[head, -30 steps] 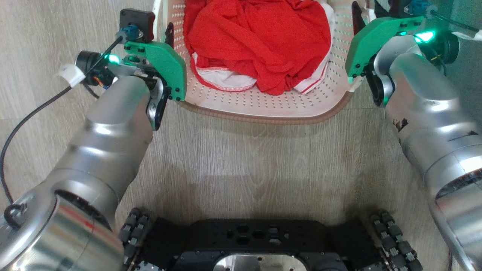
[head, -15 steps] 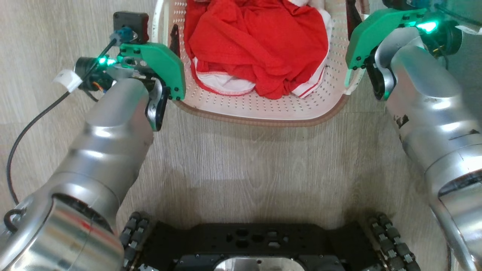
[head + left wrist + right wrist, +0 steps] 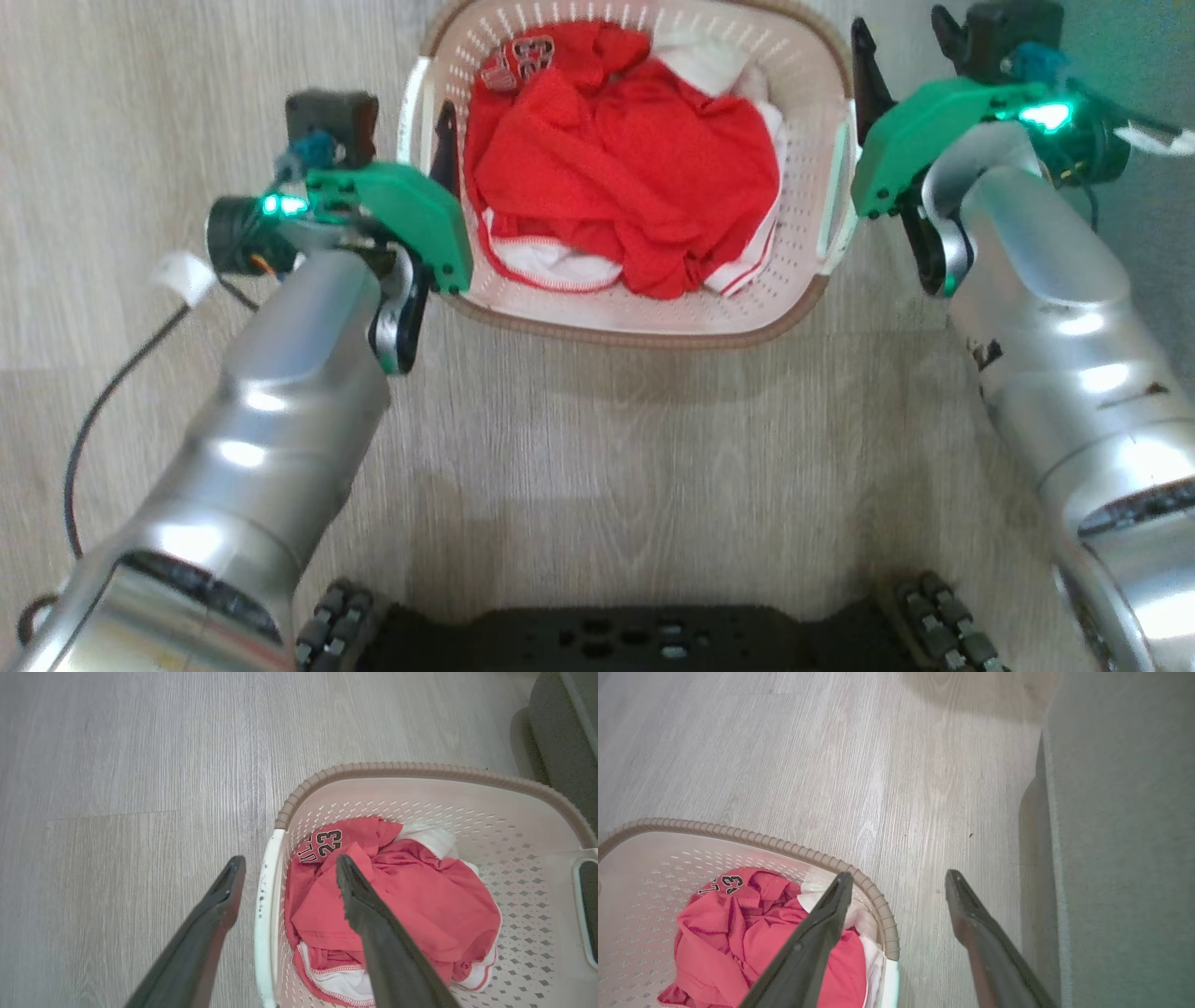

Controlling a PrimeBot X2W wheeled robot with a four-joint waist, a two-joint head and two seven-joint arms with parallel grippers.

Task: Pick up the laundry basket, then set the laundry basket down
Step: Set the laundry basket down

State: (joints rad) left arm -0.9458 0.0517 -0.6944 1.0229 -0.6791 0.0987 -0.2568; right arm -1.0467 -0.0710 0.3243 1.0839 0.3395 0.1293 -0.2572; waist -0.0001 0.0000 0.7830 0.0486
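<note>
Fingers of both grippers spread wide and empty, straddling the basket sides.
Basket rests on the floor, red clothes inside; left gripper and right gripper each bracket its rim, apparently having just set the basket down.

laundry basket: cream w/ brown rim (perforated) | shirt: red | floor: grey woodgrain

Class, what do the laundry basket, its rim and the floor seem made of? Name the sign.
Laundry basket: likely moulded plastic, matte cream; rows of holes. Its rim: probably plastic, brown, ribbed like weave. Floor: wood-look planks, pale grain; laminate or vinyl, unclear.
</note>
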